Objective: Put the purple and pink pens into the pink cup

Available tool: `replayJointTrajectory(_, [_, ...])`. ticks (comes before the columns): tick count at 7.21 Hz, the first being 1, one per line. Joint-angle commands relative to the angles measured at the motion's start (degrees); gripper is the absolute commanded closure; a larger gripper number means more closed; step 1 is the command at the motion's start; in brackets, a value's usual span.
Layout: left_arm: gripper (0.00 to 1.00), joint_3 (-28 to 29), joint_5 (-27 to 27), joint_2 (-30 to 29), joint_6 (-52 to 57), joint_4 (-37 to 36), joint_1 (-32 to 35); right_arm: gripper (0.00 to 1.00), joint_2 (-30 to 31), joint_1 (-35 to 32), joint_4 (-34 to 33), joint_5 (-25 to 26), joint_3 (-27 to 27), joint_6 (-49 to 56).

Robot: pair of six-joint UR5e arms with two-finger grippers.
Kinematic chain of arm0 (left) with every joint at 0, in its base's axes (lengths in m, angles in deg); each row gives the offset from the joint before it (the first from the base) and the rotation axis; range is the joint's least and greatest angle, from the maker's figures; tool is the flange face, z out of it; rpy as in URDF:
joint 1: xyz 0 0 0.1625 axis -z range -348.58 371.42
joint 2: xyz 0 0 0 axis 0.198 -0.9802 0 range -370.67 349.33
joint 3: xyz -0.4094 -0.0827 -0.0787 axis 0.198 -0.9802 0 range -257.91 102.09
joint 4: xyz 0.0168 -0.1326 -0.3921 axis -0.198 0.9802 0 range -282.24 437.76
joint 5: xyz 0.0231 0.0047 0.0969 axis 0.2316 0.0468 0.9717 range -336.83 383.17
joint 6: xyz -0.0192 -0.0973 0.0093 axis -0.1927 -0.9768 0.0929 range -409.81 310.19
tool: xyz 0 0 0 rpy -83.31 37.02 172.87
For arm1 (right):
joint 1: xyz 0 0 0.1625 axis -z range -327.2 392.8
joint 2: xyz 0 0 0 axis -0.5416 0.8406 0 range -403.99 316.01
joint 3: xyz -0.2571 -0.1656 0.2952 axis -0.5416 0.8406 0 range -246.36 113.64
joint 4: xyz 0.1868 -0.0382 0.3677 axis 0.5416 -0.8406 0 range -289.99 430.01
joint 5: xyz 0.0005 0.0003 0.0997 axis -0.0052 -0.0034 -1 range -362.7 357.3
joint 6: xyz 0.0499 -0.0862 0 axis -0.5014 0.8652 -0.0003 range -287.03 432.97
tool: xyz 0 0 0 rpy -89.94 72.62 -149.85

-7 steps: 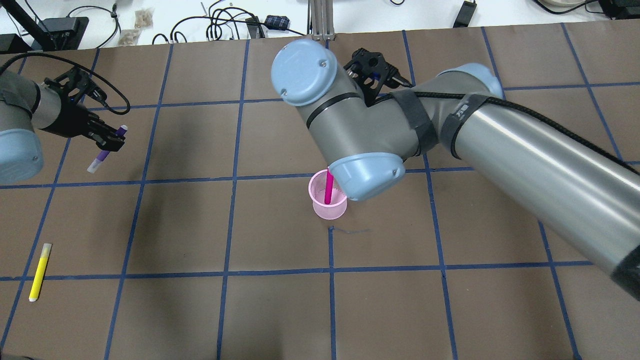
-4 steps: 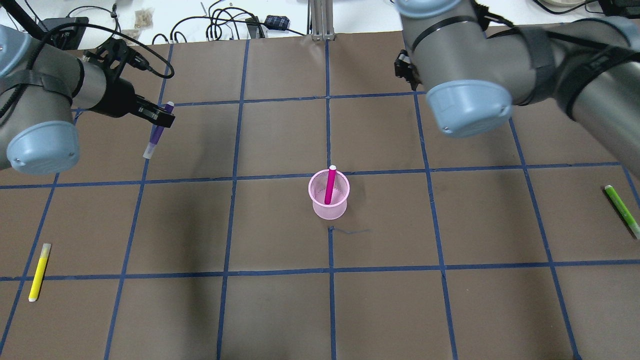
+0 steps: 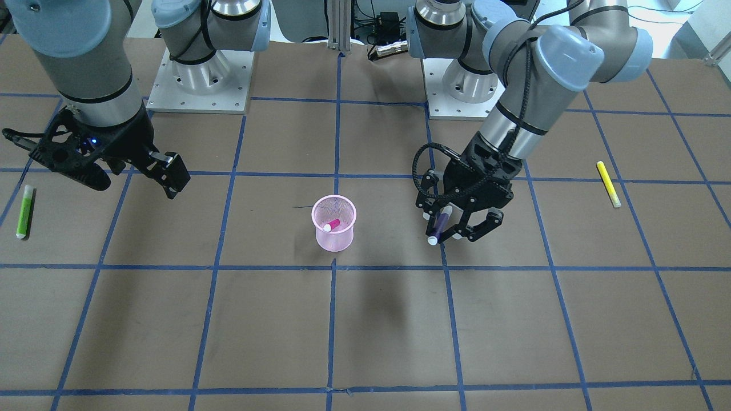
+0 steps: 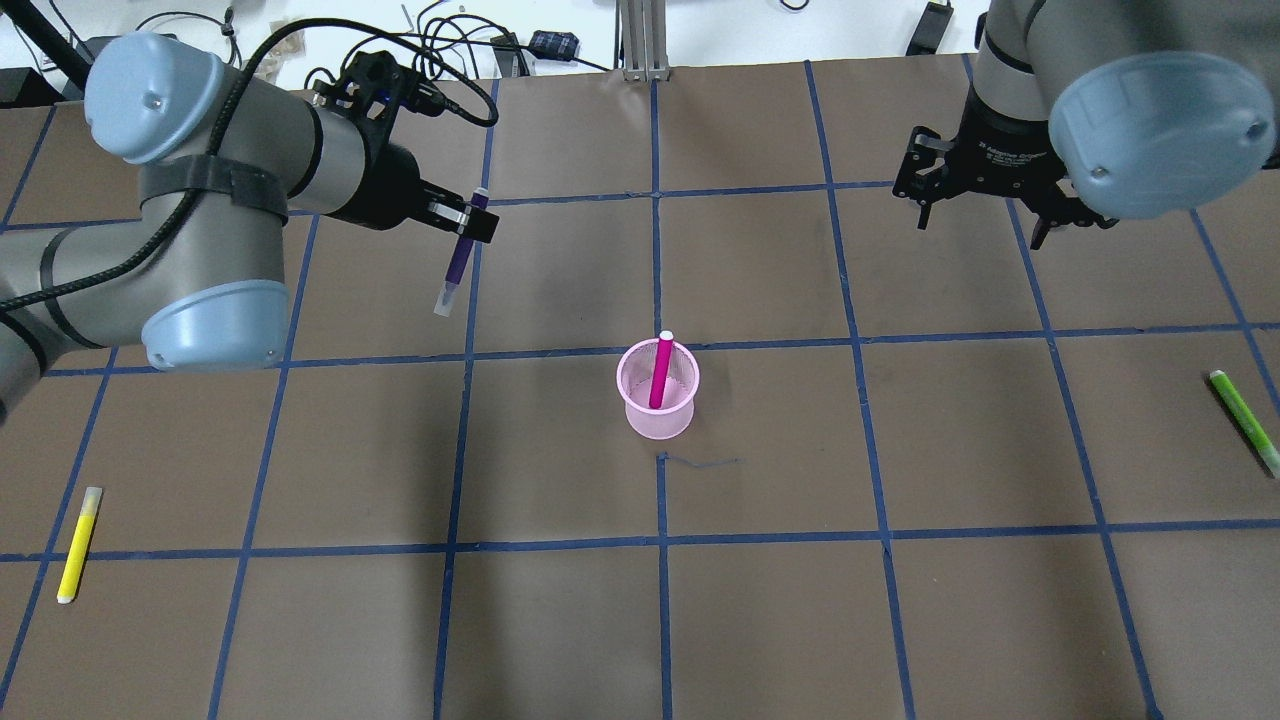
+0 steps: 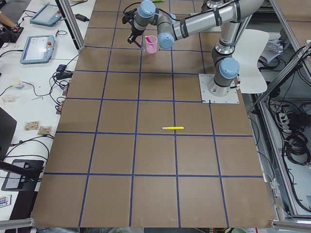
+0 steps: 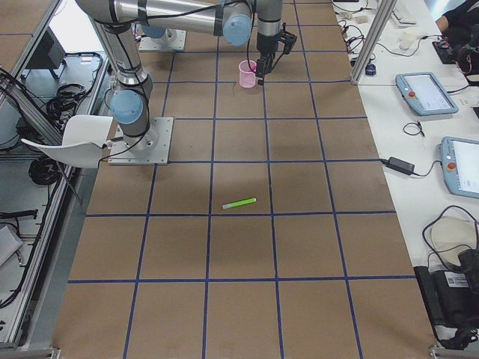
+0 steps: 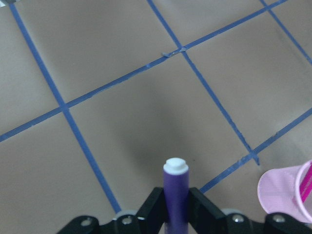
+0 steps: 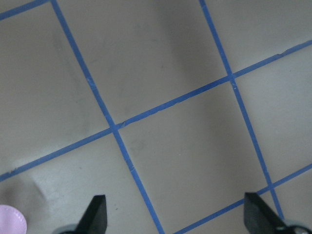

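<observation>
Left gripper, clamping the slim purple pen, has swung closer; the pink mesh cup sits at its four o'clock. Next, centre above it, then lower. Right gripper gapes wide, empty.

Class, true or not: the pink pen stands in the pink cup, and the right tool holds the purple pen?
Wrong arm: the left tool holds the purple pen, as the overhead exterior view shows. The pink pen does stand in the pink cup.

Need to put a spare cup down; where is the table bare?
The squares on the robot's side of the pink cup, between yellow pen and green pen, are bare. Crowded: around the cup, with the left end effector holding the purple pen nearby.
</observation>
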Motion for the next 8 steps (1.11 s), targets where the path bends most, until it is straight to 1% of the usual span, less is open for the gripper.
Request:
replayJointTrajectory(1, [1.00, -10.57, -4.99, 1.34, -6.28, -21.42, 1.62, 0.00, 0.65, 0.18, 10.57, -5.19, 2.50, 7.35])
replayJointTrajectory(2, [1.00, -13.85, -6.07, 1.17, -11.99, -28.76, 2.05, 0.00, 0.83, -0.26, 11.14, -4.42, 3.03, 8.97])
replayJointTrajectory(3, [1.00, -15.28, -6.26, 0.99, -15.35, -35.10, 5.45, 0.00, 1.09, 0.35, 10.62, -5.28, 2.87, 9.69])
replayJointTrajectory(4, [1.00, -16.86, -5.39, 0.04, -20.95, -42.12, 9.23, 0.00, 1.09, 0.70, 10.36, -4.42, 2.86, 9.69])
replayJointTrajectory(5, [1.00, -18.01, -2.51, -1.45, -22.75, -44.02, 11.18, 0.00, 1.36, 0.62, 10.53, -4.24, 3.21, 9.52])
replayJointTrajectory(7, [1.00, -18.02, -2.22, -3.48, -22.59, -44.30, 12.34, 0.00, 4.25, 0.27, 10.44, -4.32, 2.08, 9.78])
replayJointTrajectory(8, [1.00, -17.67, -2.22, -5.40, -22.85, -44.74, 12.78, 0.00, 4.43, 0.27, 10.96, -4.32, 1.72, 9.61])
